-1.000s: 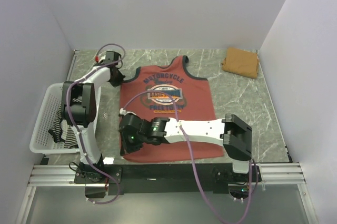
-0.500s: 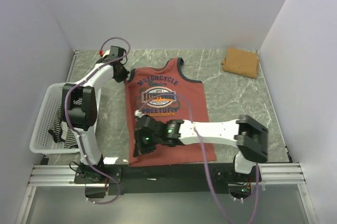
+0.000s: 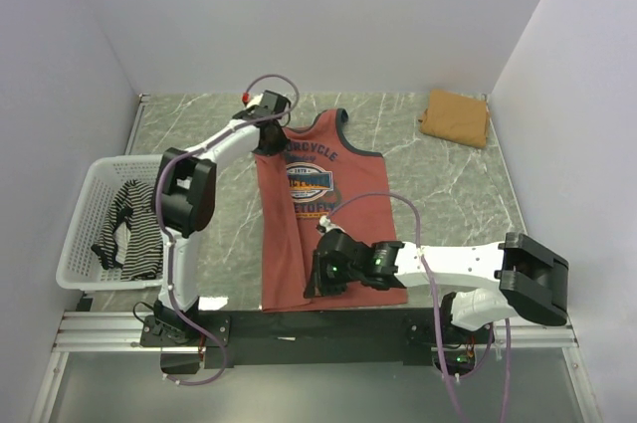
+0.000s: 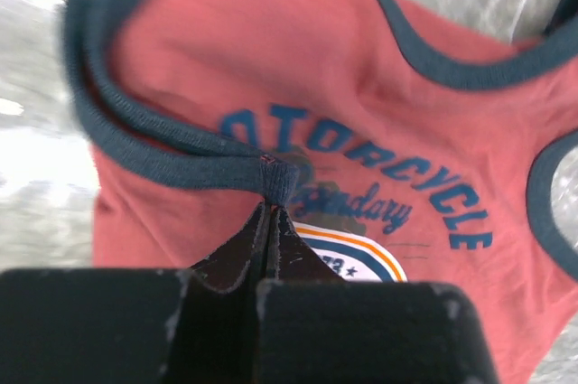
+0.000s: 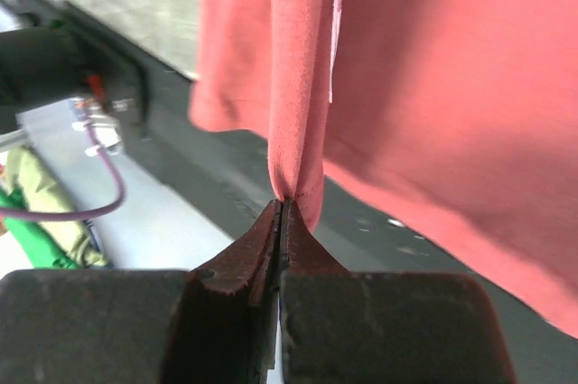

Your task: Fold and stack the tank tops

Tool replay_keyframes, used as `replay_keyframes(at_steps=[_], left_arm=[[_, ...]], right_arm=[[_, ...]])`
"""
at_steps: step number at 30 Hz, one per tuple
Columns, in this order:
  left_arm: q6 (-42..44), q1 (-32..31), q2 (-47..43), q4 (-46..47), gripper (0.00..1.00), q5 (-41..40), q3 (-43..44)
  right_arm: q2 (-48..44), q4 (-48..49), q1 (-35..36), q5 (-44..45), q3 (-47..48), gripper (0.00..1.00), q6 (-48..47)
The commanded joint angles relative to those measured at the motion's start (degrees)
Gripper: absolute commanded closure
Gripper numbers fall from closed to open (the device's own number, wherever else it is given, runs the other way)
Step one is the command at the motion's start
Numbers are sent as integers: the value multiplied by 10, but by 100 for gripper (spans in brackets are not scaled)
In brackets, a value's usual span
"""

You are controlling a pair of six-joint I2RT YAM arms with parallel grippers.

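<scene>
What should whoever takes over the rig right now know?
Left gripper: shut on the rust-red tank top, at its dark shoulder trim, far end.
Right gripper: shut on the same top's hem, near end.
Rust-red top: mid-table, left side doubled over lengthwise, fold unfinished.
Tan top: folded, far right corner.
Striped top: crumpled in the white basket.
Left to do: finish the red one, stack it, then fold and stack the striped one.

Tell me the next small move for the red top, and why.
Probably sweep both tools rightward together and lay the pinched edge down. The left tool is shut on the dark trim, the right tool on the hem, and the red top is lifted on its left side but only partly folded over.
</scene>
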Motion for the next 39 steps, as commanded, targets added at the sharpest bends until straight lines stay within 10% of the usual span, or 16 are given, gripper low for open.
replay_keyframes(at_steps=[1,12,17,22,39], left_arm=[[-4,-20,11,25,99,-21,47],[12,-40,39,36,96,-3,55],[30,-40,30,47,64,2,51],[55,-38,2,41,51,3,70],[34,30,-55,55,87,20,-81]], right_arm=[[-26,37,2,9,-28,100,26],[-24,61,2,14,-62,94,43],[-51,15,2,46,-64,59,45],[-93,-69,3,125,-47,54,42],[188,-115,50,138,213,62,-97]])
